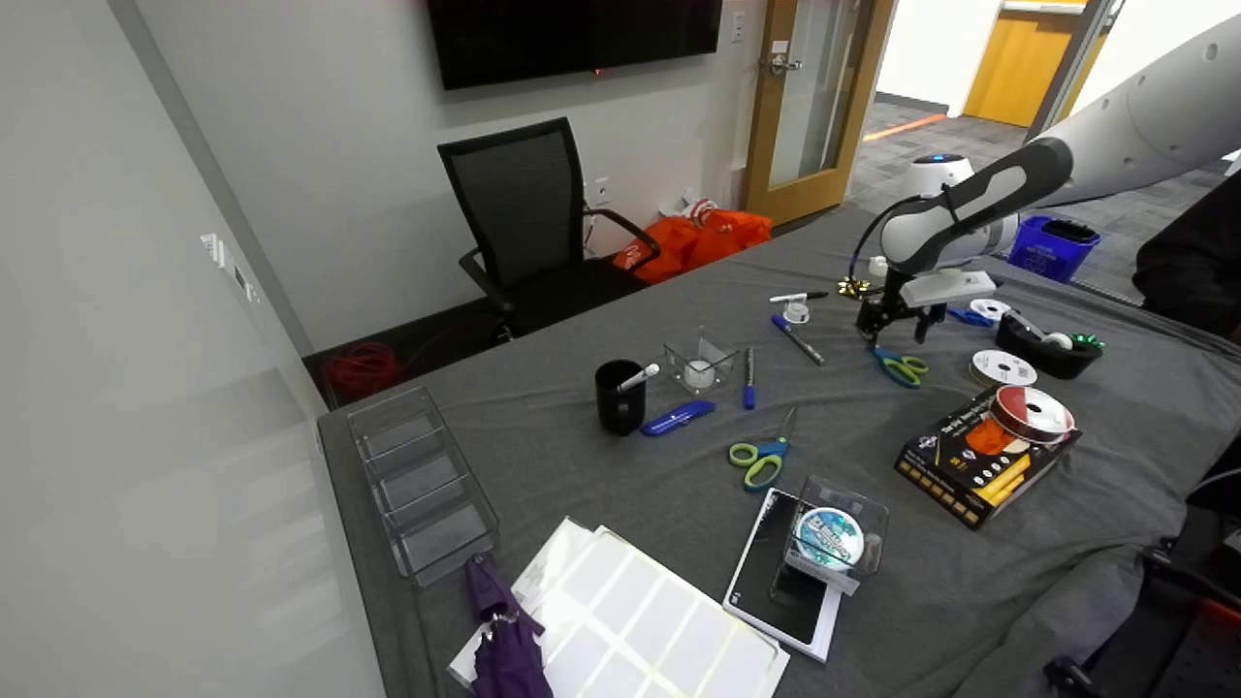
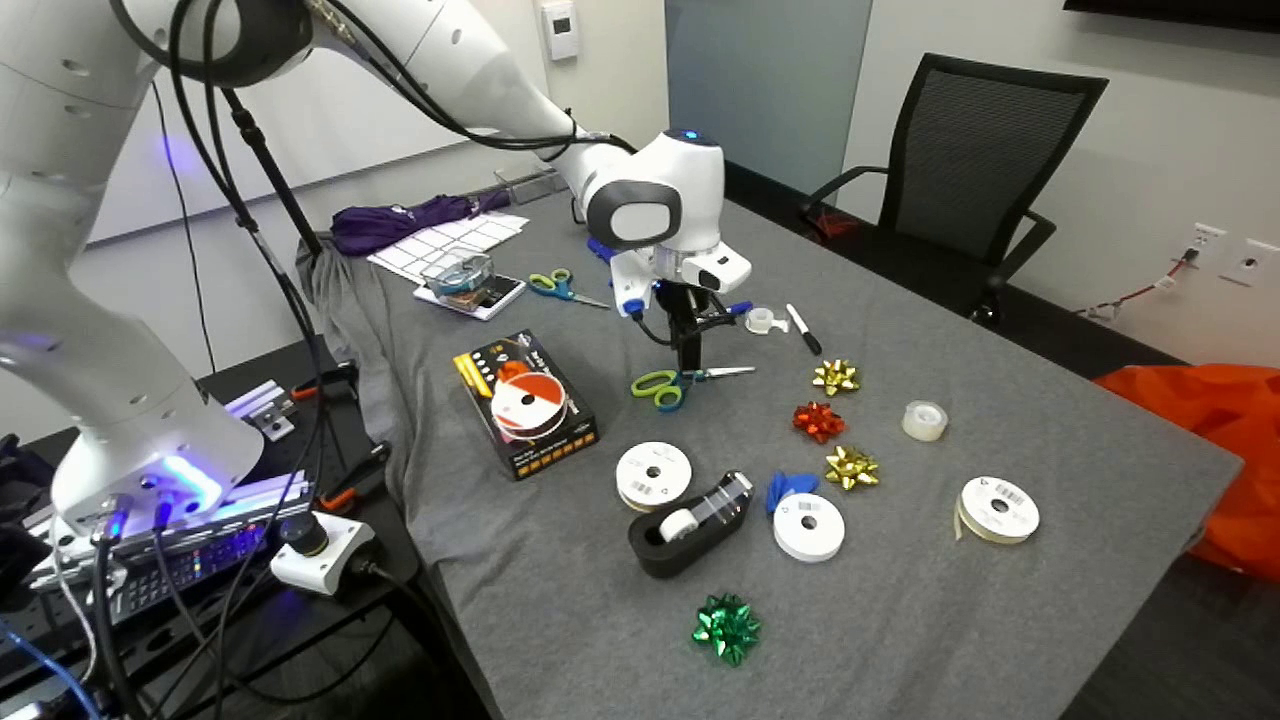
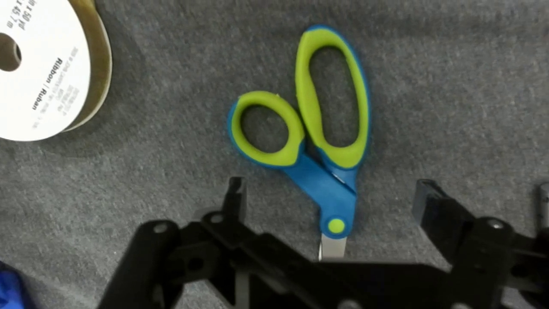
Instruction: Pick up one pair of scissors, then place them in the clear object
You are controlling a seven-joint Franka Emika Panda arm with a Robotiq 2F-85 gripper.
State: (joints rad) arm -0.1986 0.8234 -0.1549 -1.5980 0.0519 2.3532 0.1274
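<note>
A pair of scissors with green and blue handles (image 3: 339, 193) lies flat on the grey cloth; it also shows in both exterior views (image 1: 902, 368) (image 2: 662, 386). My gripper (image 3: 332, 183) is open above it, one finger on each side of the pivot area, touching neither side. The blade tips are hidden under the gripper in the wrist view. A second, similar pair of scissors (image 1: 764, 460) lies nearer the table's middle, also visible in an exterior view (image 2: 562, 287). The clear organiser box (image 1: 424, 485) stands at the table's far end by the wall, its compartments without visible contents.
A ribbon spool (image 3: 43, 73) lies beside the scissors. A black box with a red ribbon spool (image 1: 989, 456), a tape dispenser (image 2: 690, 525), markers (image 1: 797, 339), a black cup (image 1: 619, 397), a small clear tray (image 1: 703, 364), a tablet (image 1: 776, 572) and a purple umbrella (image 1: 504, 630) are around.
</note>
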